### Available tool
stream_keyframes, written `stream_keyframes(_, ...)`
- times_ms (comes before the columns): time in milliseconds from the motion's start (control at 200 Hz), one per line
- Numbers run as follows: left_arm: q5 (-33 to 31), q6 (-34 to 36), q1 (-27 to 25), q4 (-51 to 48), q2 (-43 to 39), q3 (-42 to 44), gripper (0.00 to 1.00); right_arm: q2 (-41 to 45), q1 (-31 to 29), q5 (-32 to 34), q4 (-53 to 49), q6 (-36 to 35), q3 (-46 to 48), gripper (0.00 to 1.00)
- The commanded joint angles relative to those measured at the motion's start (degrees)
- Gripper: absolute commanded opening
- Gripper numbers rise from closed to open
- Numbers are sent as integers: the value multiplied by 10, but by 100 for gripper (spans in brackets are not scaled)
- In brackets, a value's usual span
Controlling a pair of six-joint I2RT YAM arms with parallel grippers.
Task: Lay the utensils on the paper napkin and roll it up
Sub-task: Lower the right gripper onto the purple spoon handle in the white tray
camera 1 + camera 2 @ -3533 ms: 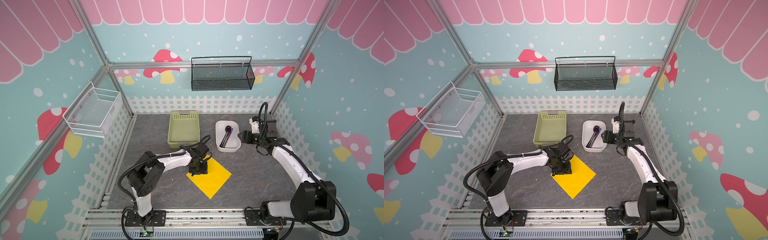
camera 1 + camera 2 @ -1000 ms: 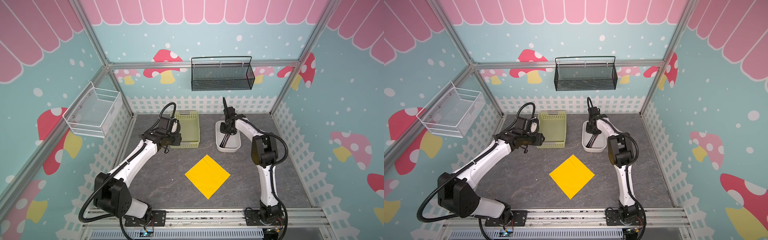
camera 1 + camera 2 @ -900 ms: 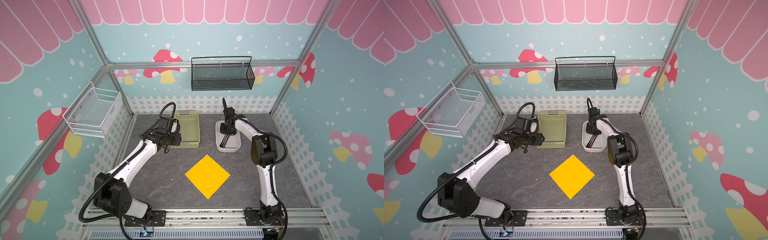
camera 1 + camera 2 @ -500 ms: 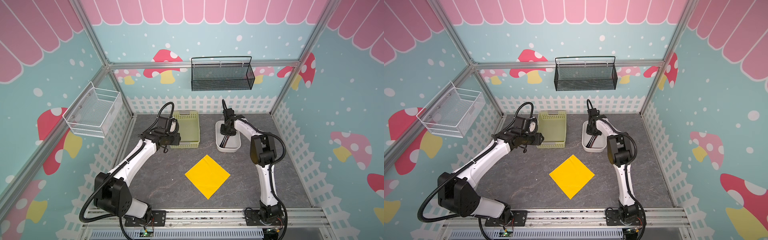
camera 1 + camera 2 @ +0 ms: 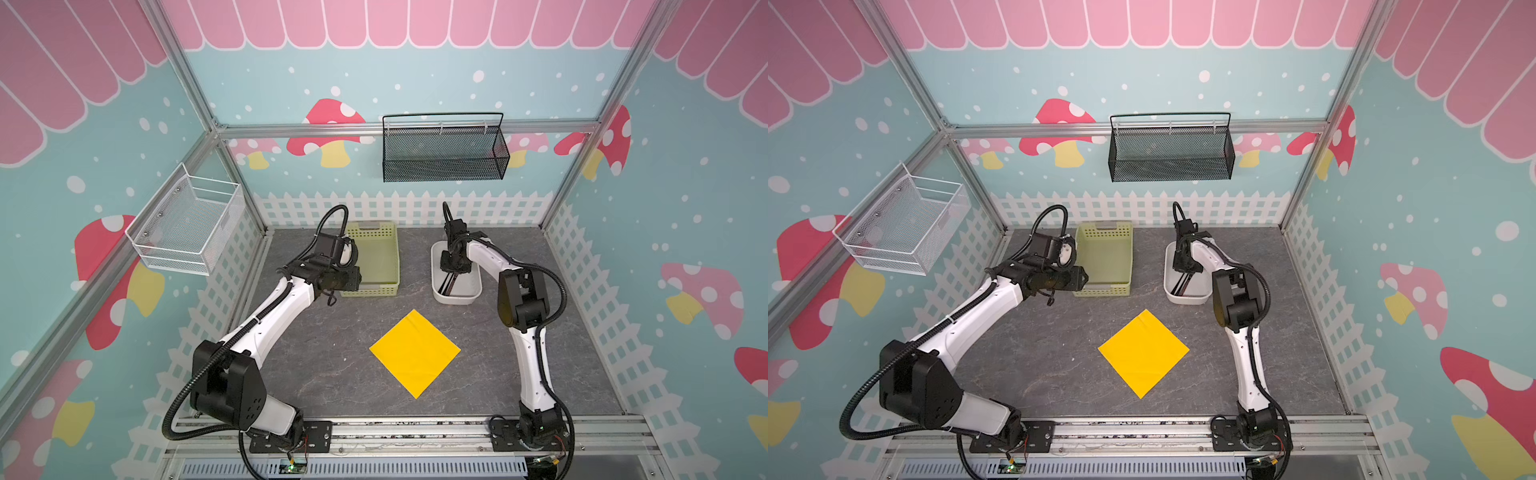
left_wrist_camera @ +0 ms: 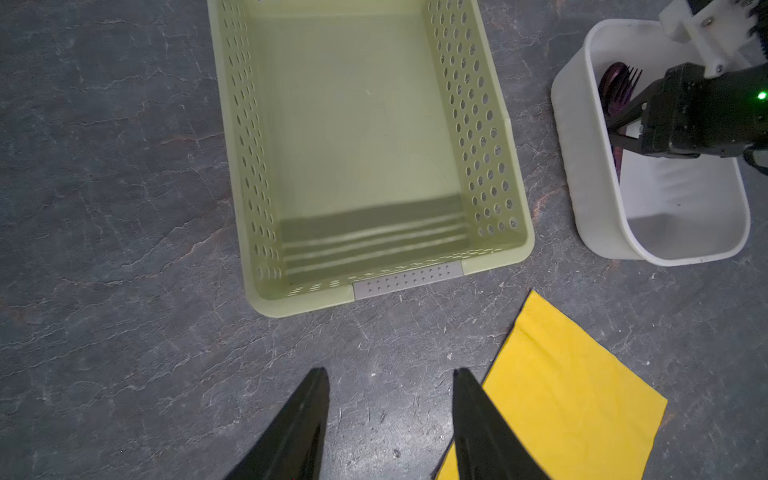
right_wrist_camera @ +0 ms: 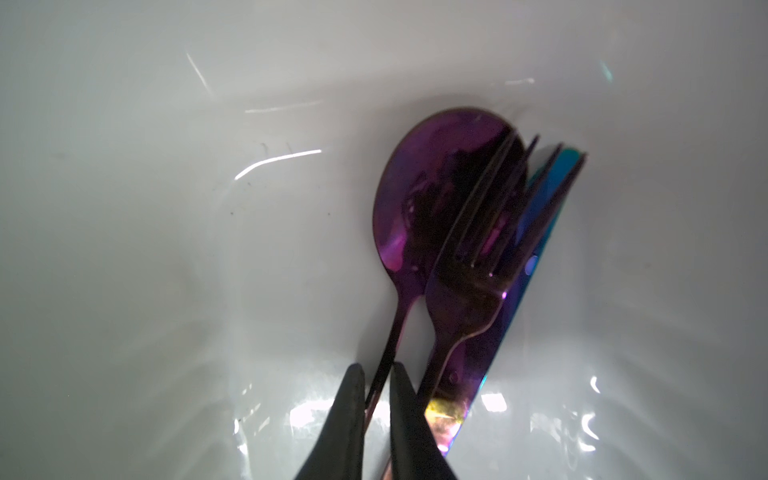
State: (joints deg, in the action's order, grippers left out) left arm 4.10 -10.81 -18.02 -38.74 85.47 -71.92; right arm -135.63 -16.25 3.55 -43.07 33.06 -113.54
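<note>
The yellow paper napkin (image 5: 414, 353) (image 5: 1143, 352) (image 6: 573, 395) lies flat and bare on the grey table. The utensils sit in a white tub (image 5: 456, 300) (image 5: 1187, 300): a purple spoon (image 7: 440, 195), a fork (image 7: 478, 282) and a blue-purple piece (image 7: 540, 232) under it. My right gripper (image 7: 377, 368) (image 5: 451, 270) reaches down into the tub, nearly closed around the spoon's thin handle. My left gripper (image 6: 388, 372) (image 5: 356, 279) hangs open and empty above the table, at the green basket's near left corner, away from the napkin.
A pale green perforated basket (image 5: 370, 291) (image 6: 357, 124) stands empty left of the tub. A black mesh rack (image 5: 442, 151) hangs on the back wall, and a white wire basket (image 5: 187, 226) on the left wall. A white picket fence lines the table's edges.
Since the earliest frames my left gripper left the napkin and drew back beside the green basket. My right gripper went into the tub. Over the last second both barely moved.
</note>
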Motion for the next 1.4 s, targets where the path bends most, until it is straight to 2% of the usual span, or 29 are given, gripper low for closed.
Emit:
stream_keyframes(0,6,-3,6,-2,6,-6,50,-23,-3,11,-14,2,-18,16)
stream_keyframes(325,19,-7,11,-2,13,-8,51,-49,-3,7,-20,-8,-31,15)
stream_keyframes(500,18,-8,13,-3,12,-8,51,-46,-3,6,-22,-9,-32,11)
stream_keyframes(976,15,-8,13,-5,12,-7,51,-2,-4,-6,-27,-19,-31,0)
stream_keyframes(1396,14,-7,14,-5,9,-5,51,64,-4,-13,-31,-34,-26,0)
